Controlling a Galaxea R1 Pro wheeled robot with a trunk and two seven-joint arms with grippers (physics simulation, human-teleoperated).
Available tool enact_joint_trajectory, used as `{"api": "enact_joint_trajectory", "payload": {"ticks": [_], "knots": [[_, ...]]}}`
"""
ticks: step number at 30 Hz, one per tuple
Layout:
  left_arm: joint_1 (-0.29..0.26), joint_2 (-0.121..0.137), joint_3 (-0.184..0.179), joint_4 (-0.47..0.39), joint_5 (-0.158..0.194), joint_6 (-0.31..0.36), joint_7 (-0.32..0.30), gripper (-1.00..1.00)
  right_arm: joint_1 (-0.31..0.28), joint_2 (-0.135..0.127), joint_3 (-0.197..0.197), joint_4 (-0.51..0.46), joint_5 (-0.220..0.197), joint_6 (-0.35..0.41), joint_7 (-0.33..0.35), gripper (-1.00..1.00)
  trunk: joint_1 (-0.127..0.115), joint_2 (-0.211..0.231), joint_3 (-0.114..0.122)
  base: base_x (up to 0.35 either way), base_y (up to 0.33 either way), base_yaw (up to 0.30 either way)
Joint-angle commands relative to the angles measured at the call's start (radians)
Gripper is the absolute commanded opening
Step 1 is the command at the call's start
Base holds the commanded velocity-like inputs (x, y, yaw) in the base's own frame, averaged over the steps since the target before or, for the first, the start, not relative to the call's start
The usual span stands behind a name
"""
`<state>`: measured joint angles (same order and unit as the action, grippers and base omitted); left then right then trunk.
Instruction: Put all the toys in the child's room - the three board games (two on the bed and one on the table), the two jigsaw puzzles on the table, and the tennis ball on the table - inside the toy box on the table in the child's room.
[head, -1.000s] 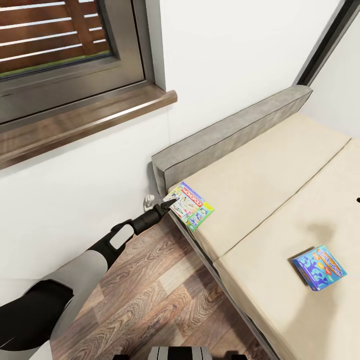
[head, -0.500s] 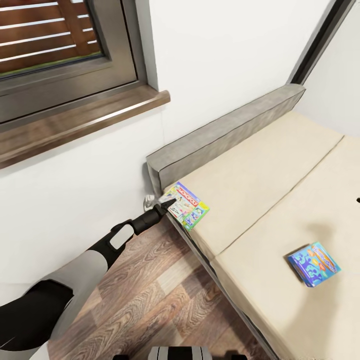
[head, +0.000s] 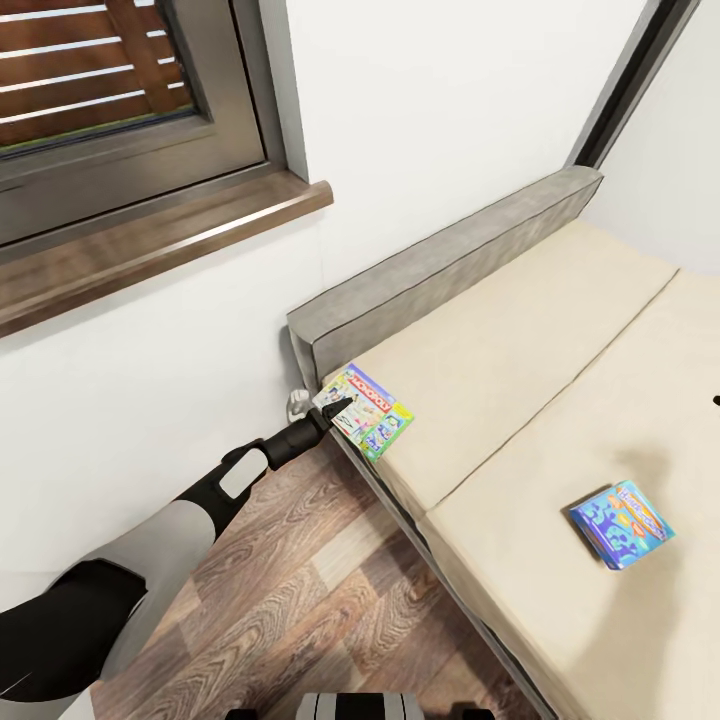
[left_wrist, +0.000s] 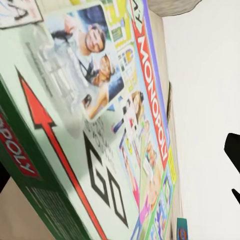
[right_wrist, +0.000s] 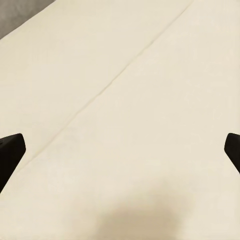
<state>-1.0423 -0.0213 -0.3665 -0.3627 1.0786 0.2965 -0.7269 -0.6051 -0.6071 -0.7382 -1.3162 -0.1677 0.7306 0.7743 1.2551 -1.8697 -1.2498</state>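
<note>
Nothing on the bed has really shifted since the earlier frames; the whole view slides a little left, so the camera moves, while the left gripper (head: 338, 407) keeps its place at the Monopoly box (head: 366, 411). Its fingers sit at the box's near corner, which juts over the bed (head: 520, 380) edge, likely so a jaw can get under it. Whether they have closed on the box I cannot tell: the left wrist view has the lid pressed close, with one dark fingertip (left_wrist: 233, 150) off to the side. The right gripper (right_wrist: 120, 150) hangs wide open over bare mattress, holding nothing. Farther along the bed lies the blue game (head: 621, 523), untouched, well apart from the Monopoly box.
</note>
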Motion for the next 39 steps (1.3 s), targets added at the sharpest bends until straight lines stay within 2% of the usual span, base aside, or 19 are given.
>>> {"api": "enact_joint_trajectory", "payload": {"ticks": [1,37,38,39], "knots": [[-0.001,0.001,-0.003,0.001,0.011,0.009,-0.002,1.00,-0.001,0.000,-0.001,0.000,-0.003,0.006,0.003,1.00,0.000,0.000,-0.001,0.000,0.000,-0.012],[-0.001,-0.004,-0.003,0.001,0.011,0.008,-0.007,1.00,-0.001,0.001,-0.001,0.000,-0.003,0.006,0.003,1.00,0.000,0.000,-0.001,0.000,0.000,-0.002],[-0.001,-0.004,-0.003,0.001,0.011,0.008,-0.007,-1.00,-0.001,0.001,-0.001,0.000,-0.003,0.006,0.003,1.00,0.000,0.000,-0.001,0.000,0.000,0.000],[-0.001,-0.004,-0.004,0.001,0.010,0.007,-0.007,-1.00,-0.001,0.001,-0.001,0.000,-0.003,0.006,0.003,1.00,0.000,0.000,-0.001,0.000,0.000,0.000]]}}
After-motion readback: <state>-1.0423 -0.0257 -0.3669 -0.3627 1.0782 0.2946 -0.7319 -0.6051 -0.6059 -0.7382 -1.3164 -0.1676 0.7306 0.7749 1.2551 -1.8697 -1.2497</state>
